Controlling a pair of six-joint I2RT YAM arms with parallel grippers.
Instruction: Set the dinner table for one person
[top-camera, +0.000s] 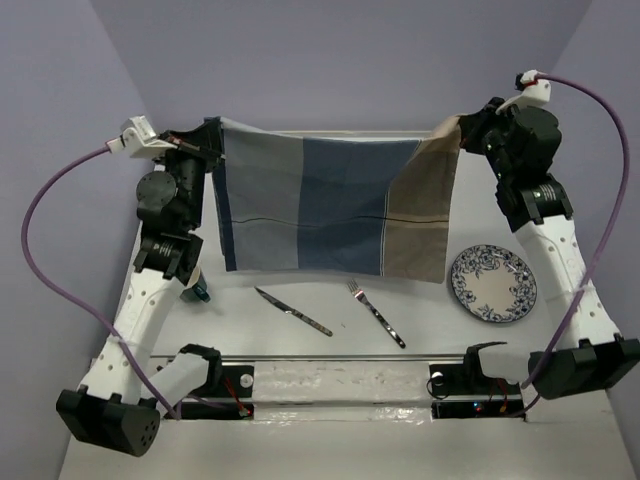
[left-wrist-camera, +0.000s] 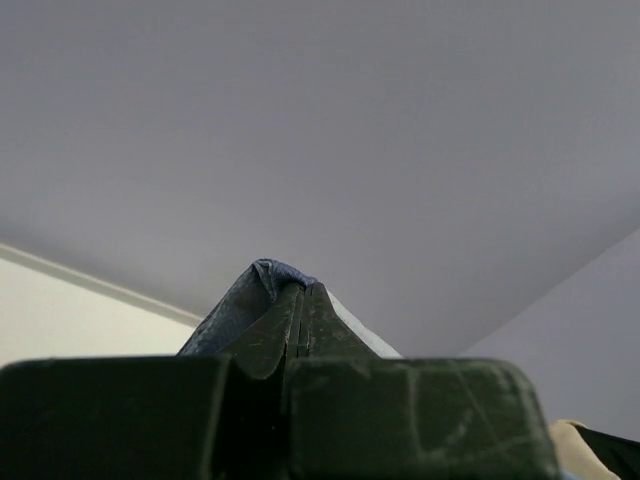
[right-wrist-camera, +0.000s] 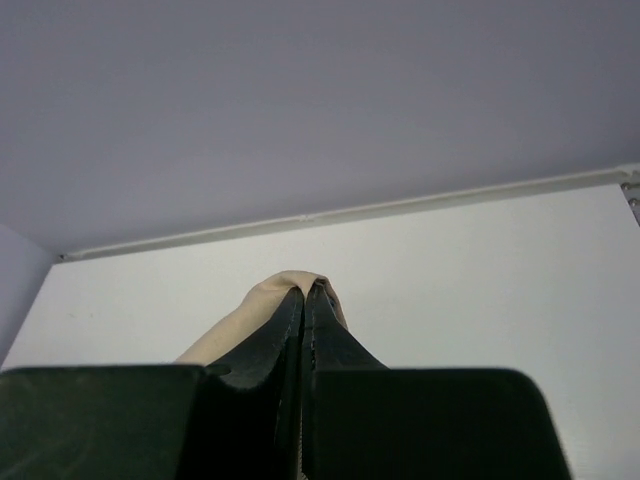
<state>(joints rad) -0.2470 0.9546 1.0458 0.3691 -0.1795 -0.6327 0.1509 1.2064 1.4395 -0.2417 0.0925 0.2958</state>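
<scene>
A striped cloth (top-camera: 330, 200) in blue, darker blue and tan hangs stretched between my two raised grippers above the far half of the white dinner table (top-camera: 420, 335). My left gripper (top-camera: 215, 135) is shut on its blue top corner (left-wrist-camera: 262, 277), with the fingertips (left-wrist-camera: 312, 300) pinched together. Over at the tan top corner (right-wrist-camera: 262, 305), my right gripper (top-camera: 462, 130) is shut on the fabric too. On the table below lie a knife (top-camera: 292, 311), a fork (top-camera: 375, 313) and a blue-patterned plate (top-camera: 492, 283).
A small teal object (top-camera: 200, 292) stands beside the left arm, partly hidden by it. Both arm bases and a whitish rail (top-camera: 340, 380) run along the near edge. Purple walls close in the back and sides.
</scene>
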